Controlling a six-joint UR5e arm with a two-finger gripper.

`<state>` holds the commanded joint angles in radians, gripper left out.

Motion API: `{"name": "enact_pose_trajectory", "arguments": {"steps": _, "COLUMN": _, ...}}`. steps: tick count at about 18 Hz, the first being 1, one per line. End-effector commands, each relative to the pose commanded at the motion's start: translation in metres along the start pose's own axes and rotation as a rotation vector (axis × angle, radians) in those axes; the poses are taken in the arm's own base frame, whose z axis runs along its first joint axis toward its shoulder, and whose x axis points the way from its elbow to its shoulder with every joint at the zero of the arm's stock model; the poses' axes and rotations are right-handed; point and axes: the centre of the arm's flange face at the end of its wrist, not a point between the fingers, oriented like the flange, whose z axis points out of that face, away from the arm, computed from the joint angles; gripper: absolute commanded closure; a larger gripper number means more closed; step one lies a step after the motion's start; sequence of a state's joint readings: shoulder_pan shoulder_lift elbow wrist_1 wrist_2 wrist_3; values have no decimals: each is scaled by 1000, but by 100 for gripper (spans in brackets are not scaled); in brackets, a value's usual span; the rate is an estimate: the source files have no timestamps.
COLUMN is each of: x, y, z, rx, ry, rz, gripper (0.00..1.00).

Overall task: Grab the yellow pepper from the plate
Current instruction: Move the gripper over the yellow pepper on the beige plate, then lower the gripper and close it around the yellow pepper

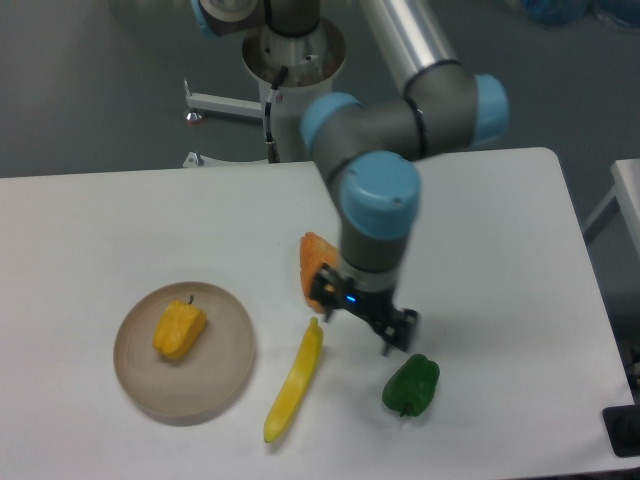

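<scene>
Left: the plate [215,385] on the white table [500,230], bearing the yellow pepper [179,329] near its centre; middle: a long yellow vegetable [294,384] beside the plate, an orange item [312,262] partly behind the arm; right: the gripper [362,330], fingers parted and holding nothing, above a green pepper [411,386].

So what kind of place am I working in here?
Likely a robotics lab test bench: a bare white table, toy-like produce such as the yellow pepper on the plate, and a green pepper.
</scene>
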<state>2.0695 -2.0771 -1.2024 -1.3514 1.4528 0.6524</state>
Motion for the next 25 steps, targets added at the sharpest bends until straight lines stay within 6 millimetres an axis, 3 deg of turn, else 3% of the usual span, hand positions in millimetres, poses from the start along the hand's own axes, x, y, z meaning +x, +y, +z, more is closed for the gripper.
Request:
{"name": "enact_pose_trajectory", "arguments": {"steps": 6, "x": 82, "y": -15, "z": 37, "rx": -29, "ry": 76, "rz": -78, "gripper": 0}}
{"name": "enact_pose_trajectory", "arguments": {"steps": 10, "x": 110, "y": -26, "z": 61, "rx": -22, "ry": 73, "rz": -77, "gripper": 0}}
{"name": "enact_pose_trajectory", "arguments": {"steps": 14, "x": 117, "y": -23, "z": 85, "rx": 13, "ry": 48, "rz": -61, "gripper": 0}}
{"name": "enact_pose_trajectory", "arguments": {"steps": 25, "x": 150, "y": -27, "z": 119, "rx": -24, "ry": 62, "rz": -1, "gripper": 0}}
